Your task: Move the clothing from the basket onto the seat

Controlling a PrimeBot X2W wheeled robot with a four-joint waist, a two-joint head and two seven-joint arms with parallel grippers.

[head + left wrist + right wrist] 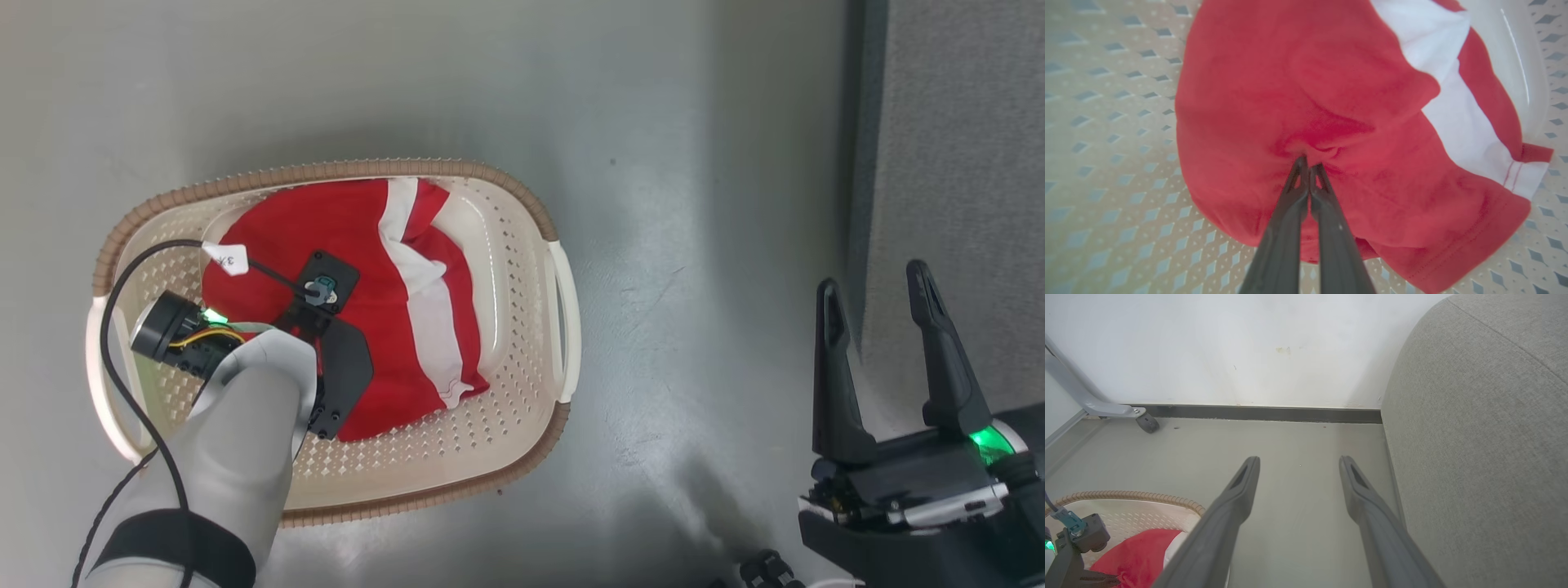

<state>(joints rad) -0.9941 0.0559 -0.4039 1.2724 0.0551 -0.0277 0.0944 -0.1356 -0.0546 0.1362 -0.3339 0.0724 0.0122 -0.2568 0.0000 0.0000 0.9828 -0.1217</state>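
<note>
The clothing is a red garment with white panels lying in the cream basket, which stands on the floor at the left. My left gripper reaches down into the basket, its fingers shut on a pinched fold of the red clothing. In the head view the left arm's wrist covers the fingertips. My right gripper hangs open and holds nothing, beside the grey seat at the right. The right wrist view has the open right gripper, the seat, the basket rim and the clothing.
A grey floor runs between basket and seat. In the right wrist view a white wall with a dark skirting stands behind, and a grey metal leg with a caster is at the far left.
</note>
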